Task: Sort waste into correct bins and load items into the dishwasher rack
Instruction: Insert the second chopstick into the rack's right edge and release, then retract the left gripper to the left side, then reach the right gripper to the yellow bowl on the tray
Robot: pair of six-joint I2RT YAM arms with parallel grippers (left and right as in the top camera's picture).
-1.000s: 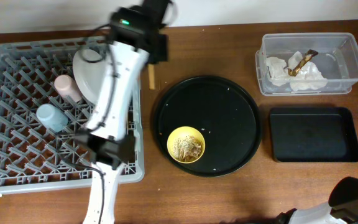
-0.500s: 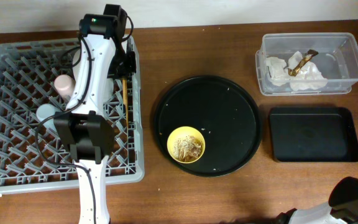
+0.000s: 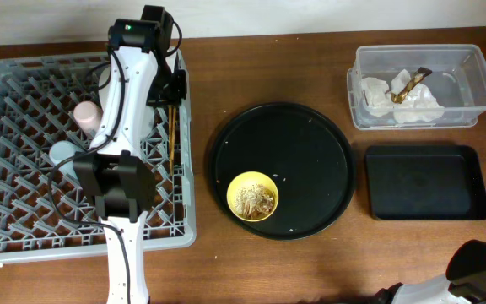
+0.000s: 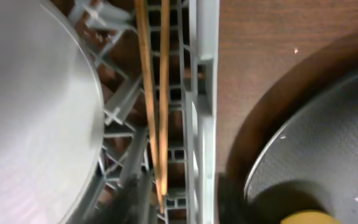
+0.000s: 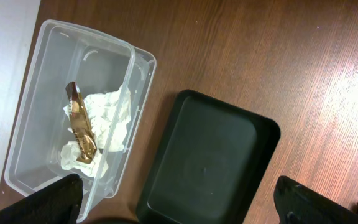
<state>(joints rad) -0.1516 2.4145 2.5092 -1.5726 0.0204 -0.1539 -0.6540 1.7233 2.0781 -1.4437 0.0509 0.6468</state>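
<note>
Chopsticks [image 4: 157,112] lie inside the dishwasher rack [image 3: 24,228] along its right wall, the left gripper [image 4: 179,200] over them with jaws parted, so we judge this step finished and next must fetch the yellow bowl [image 3: 252,196] right of the rack.

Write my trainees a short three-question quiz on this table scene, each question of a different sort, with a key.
1. Short answer: which thin wooden things lie in the dishwasher rack, along the side nearest the round black tray?
2. True or false: the yellow bowl stands in the dishwasher rack.
3. Multiple choice: the gold-brown wrapper lies in A) the clear tub, B) the round black tray, C) the yellow bowl.
Key: 1 the chopsticks; 2 false, it stands on the round black tray; 3 A.
</note>
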